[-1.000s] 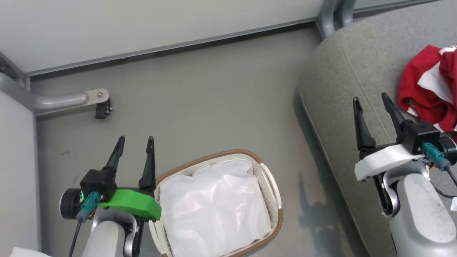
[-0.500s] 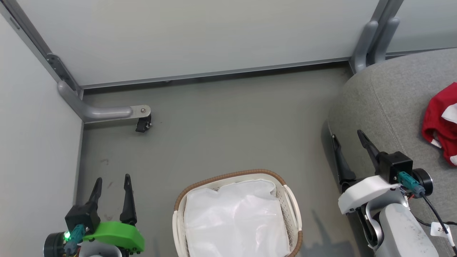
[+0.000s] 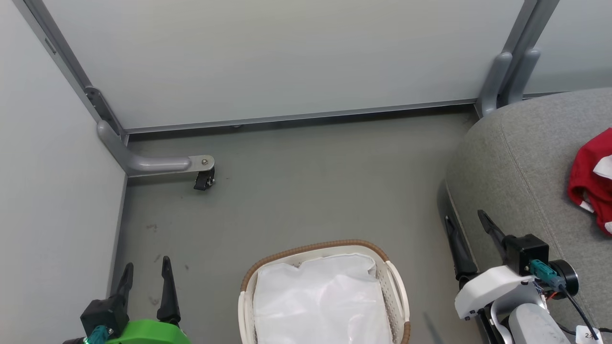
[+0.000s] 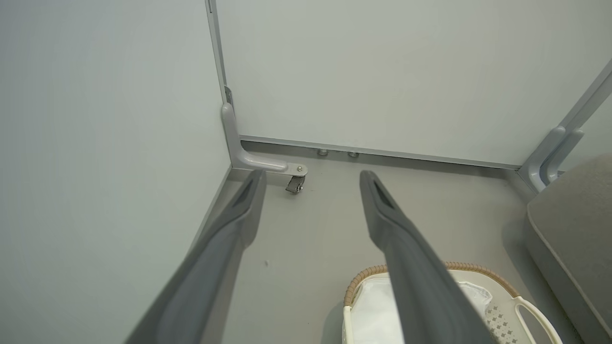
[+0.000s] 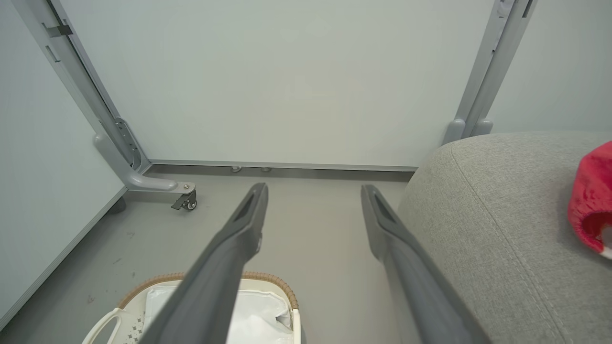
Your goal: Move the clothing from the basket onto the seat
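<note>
Crumpled red clothing (image 3: 590,184) with white trim lies on the grey woven-fabric seat (image 3: 516,162). The oval perforated plastic basket (image 3: 311,249), rimmed in brown weave, contains a white liner (image 3: 320,296). Left claw (image 3: 147,263) and right claw (image 3: 464,216): open, empty.

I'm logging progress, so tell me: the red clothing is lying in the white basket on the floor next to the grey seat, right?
Not quite. The red clothing is lying on the grey seat, not in the white basket on the floor next to it. The head view shows a white liner in the basket.
</note>
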Motion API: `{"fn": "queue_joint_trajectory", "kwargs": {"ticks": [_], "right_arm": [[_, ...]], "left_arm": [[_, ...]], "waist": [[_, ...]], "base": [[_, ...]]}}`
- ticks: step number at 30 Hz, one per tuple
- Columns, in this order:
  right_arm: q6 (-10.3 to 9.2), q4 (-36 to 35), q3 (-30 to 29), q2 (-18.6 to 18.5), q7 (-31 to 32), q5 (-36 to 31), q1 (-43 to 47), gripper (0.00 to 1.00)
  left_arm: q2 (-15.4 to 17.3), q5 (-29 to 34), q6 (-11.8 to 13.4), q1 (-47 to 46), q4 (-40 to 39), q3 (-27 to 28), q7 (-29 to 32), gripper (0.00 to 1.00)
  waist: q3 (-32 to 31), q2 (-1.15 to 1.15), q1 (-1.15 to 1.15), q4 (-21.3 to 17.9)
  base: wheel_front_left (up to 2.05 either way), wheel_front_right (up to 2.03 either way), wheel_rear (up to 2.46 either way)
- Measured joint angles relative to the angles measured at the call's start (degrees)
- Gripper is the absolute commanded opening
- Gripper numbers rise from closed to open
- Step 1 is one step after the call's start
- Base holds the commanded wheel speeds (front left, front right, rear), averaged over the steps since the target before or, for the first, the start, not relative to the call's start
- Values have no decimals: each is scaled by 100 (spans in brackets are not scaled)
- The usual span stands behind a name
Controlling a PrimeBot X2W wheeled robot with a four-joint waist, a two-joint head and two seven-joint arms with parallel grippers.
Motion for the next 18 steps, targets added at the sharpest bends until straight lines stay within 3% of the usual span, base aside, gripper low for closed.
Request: {"fn": "queue_joint_trajectory", "kwargs": {"ticks": [4,5,10,18], "right_arm": [[0,-4,-29,5,0,5,22,100],[0,24,-30,11,1,5,27,0],[0,242,-37,74,58,78,152,0],[0,167,-127,74,298,966,154,0]], "left_arm": [[-2,-144,-69,52,-4,-54,0,100],[-7,-142,-69,62,34,-62,0,0],[-40,-204,-69,92,248,-70,55,0],[-42,-1009,-70,88,201,-3,292,0]], "waist": [[-24,0,0,22],[-24,0,0,26],[-29,0,0,27],[-50,0,0,30]], "base": [[0,0,0],[0,0,0],[0,0,0],[0,0,0]]}}
